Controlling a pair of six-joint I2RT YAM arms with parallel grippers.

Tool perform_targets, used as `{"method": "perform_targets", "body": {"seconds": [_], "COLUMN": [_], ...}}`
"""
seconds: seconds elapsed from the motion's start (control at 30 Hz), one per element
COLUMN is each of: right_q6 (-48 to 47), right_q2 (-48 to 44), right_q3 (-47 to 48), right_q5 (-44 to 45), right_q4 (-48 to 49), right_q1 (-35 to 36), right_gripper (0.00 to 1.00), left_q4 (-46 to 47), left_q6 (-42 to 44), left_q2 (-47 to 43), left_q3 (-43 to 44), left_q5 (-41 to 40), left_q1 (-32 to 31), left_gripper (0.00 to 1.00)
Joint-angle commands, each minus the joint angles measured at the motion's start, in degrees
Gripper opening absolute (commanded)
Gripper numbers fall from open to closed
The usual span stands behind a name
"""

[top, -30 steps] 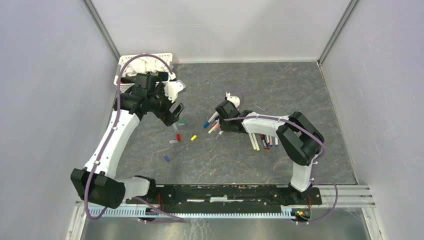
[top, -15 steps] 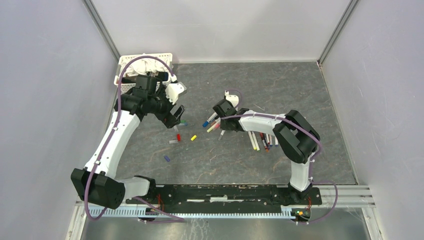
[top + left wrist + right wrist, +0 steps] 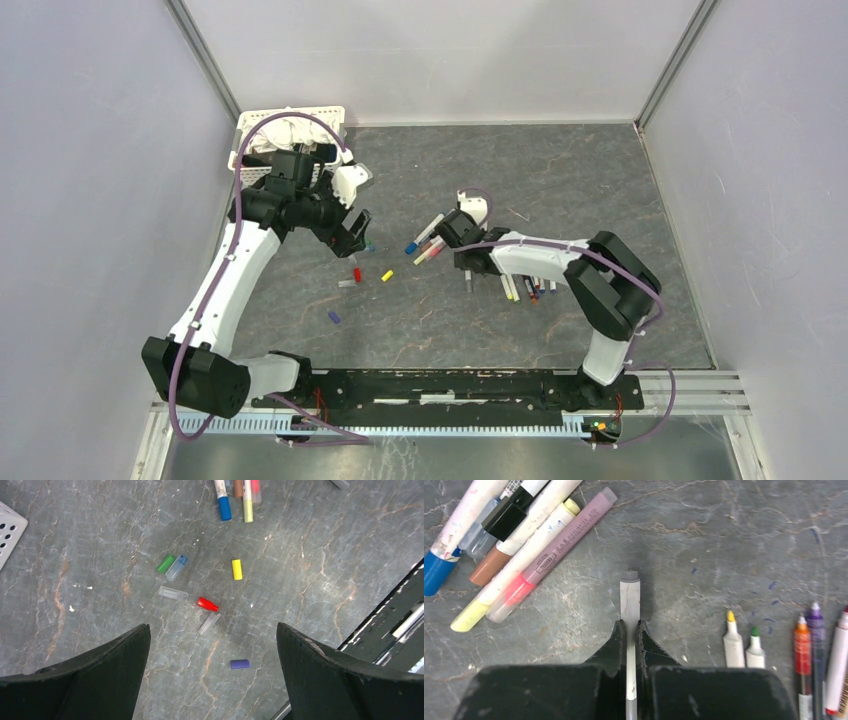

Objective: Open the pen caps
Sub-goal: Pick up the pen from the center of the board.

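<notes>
The right jaws are closed tight on the barrel of a slim pen (image 3: 629, 605), with its grey cap end (image 3: 629, 575) just ahead of them. The pen looks light, stiff and smooth, so a firm mid-barrel hold seems right. The left jaws stand wide open and empty, over loose caps (image 3: 207, 604).

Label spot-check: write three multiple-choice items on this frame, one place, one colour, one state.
1. Top view: the white basket sits at the table's A far left corner; B far right corner; C near edge.
2. Right wrist view: the uncapped pen just right of the held pen has a tip that is A blue; B yellow; C black.
3. The right gripper is A open; B shut on nothing; C shut on a pen.
Key: A, it stands in the far left corner; B, its nib is yellow; C, the jaws pinch the barrel.
</notes>
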Motion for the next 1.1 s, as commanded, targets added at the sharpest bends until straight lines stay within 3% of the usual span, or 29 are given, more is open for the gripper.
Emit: {"method": "perform_targets", "body": {"seconds": [0.0,0.2,0.3,0.43,0.53,0.63,1.07], "right_q6": [1.67,3.10,3.50,4.55,5.92,6.96,4.85], "right_q2": [-8.62,-17.50,-21.71,-26.14,-27.72,-27.42,-24.40], "right_q3": [-2.10,-2.12,-3.53,-6.46,-6.33,-6.00,-2.80], "right_q5": [2.31,-3.47,-3.00,-0.43,5.63,11.06,17.45], "right_q4": [1.45,11.06,19.48,29.85,31.98,33.50,36.72], "right_q1": [-0.09,1.27,4.37,8.63,12.81,16.36,21.04], "right_gripper": [0.00,0.00,0.00,0.00,0.00,0.00,0.00], "left_q4": [2.80,2.03,2.17,1.54,2.26,4.91,8.45], "left_q6": [-5.91,-8.54,-13.03,-12.52,-10.48,-12.50,-16.55], "left_q2": [0.12,1.18,2.27,1.68,0.01,-0.93,0.17], "left_q3": [0.84,2.52,2.53,1.74,-0.81,-3.11,-5.26], "left_q5": [4.66,11.33,17.81,23.49,27.85,31.85,30.40], "left_q1": [0.20,0.15,-0.14,-1.02,-1.45,-1.95,-7.97], "left_gripper": [1.00,1.00,1.00,0.99,0.85,0.82,0.81]}}
